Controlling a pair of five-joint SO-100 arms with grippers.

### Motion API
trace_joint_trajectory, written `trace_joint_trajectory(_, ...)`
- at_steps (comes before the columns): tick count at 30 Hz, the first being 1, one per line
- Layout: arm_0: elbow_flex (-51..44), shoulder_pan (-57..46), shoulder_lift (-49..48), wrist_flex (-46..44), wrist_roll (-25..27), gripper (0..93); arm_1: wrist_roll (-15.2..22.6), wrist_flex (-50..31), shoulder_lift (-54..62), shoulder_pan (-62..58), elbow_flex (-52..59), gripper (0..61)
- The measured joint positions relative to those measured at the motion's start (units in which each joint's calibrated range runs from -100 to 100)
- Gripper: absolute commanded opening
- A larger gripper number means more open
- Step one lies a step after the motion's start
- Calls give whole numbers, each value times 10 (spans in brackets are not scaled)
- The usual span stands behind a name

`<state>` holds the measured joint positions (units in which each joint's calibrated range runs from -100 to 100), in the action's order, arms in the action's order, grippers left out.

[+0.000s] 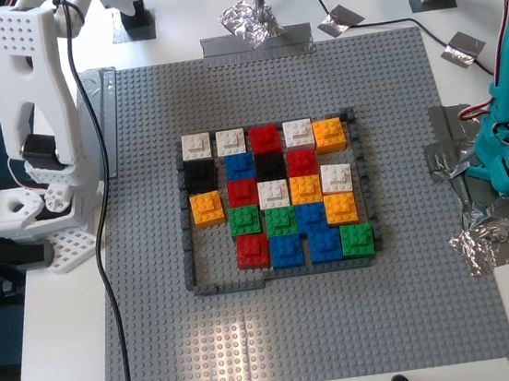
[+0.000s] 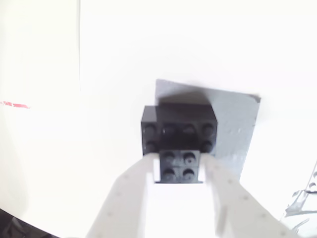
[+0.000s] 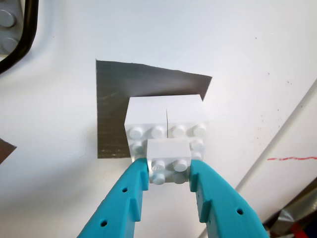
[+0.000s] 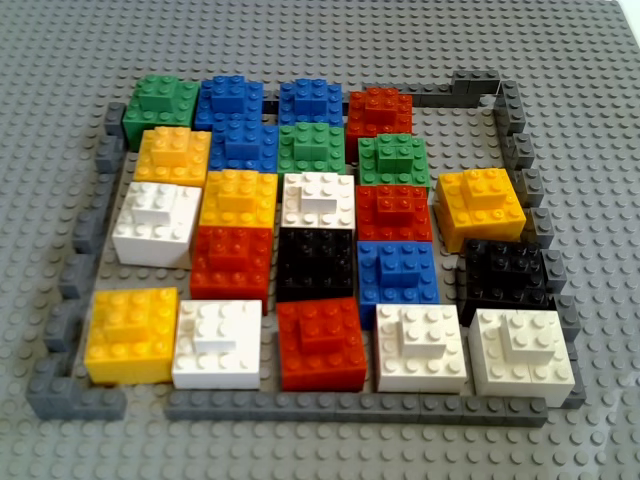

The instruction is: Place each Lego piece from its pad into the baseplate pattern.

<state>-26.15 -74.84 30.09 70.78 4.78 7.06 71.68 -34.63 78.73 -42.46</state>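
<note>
My first gripper [image 3: 170, 174] grasps the white piece [image 3: 166, 130], my second gripper [image 2: 179, 168] the black piece [image 2: 179, 130]: lift both straight off their pads.

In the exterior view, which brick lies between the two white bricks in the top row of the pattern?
A red brick sits between the white brick and the other white brick.

The baseplate [image 4: 60, 40] ran past every edge of the other view. Glare washed out the second wrist view, cropping the white fingers [image 2: 126, 198] below.
</note>
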Motion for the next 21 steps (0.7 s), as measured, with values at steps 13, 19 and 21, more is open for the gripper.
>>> trace_joint_trajectory(13,123,47,-89,0,-2,0,-23,41,9,0,-1,3)
trace_joint_trajectory(19,166,78,-150,3,2,0,-44,121,90,-20,-30,3)
trace_joint_trajectory(21,174,86,-165,-3,-1,0,-51,144,117,-28,-36,3)
